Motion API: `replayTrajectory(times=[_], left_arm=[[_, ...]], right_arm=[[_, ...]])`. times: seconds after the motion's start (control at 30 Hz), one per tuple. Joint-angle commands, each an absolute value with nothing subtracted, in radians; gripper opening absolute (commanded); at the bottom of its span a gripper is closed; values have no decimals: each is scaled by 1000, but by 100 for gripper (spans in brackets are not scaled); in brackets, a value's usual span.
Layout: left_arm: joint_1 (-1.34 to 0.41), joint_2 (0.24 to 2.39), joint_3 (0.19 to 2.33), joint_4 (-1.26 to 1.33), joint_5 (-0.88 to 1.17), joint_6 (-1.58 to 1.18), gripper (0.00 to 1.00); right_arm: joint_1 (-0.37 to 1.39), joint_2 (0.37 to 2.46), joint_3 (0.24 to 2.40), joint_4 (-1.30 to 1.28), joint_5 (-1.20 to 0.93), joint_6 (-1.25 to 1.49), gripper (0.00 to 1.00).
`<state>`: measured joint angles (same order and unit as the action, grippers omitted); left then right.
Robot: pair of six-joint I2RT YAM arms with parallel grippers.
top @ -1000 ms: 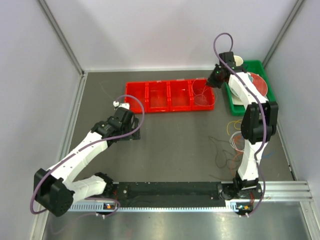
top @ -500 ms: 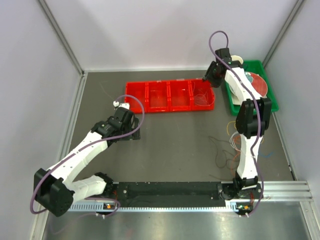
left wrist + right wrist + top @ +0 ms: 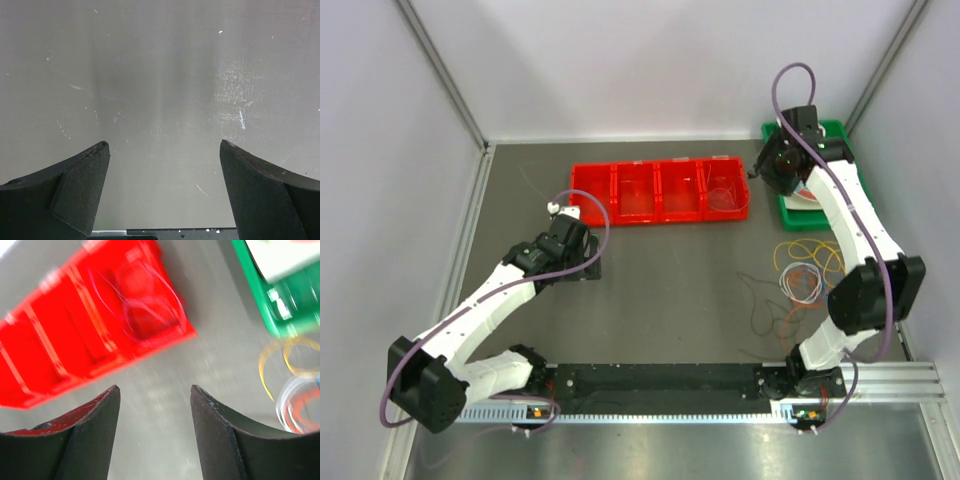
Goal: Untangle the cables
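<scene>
While nothing's in reach, the left claw [image 3: 164, 146] hangs low over bare counter [image 3: 670, 280], jaws wide apart and empty, arm folded at the elbow. Parked out of the way, I'd guess. Next over, the red tray [image 3: 657, 192] has four compartments. One lilac cable loop [image 3: 150, 310] lies in the rightmost one, so that looks like the sorting spot. The right claw [image 3: 154, 387] hovers by the tray's right end, beside the green bin [image 3: 835, 130], jaws apart, nothing in them, arm stretched far forward. The other cables [image 3: 800, 275] sit tangled on the counter beside that arm, apart from the tray.
</scene>
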<state>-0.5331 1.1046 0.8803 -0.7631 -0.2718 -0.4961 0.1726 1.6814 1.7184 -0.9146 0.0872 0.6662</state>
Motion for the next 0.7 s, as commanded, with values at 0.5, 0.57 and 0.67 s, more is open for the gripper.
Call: replayTrajectory(times=[0.5, 0.57, 0.67], left_arm=[[-548, 1088, 881, -744, -271, -502, 95], [-555, 1086, 882, -745, -276, -505, 95], [-566, 1089, 882, -749, -288, -509, 95]], right_arm=[[215, 1479, 1074, -916, -183, 615, 62], [227, 1502, 1056, -901, -195, 592, 62], [236, 1531, 1039, -885, -201, 583, 61]])
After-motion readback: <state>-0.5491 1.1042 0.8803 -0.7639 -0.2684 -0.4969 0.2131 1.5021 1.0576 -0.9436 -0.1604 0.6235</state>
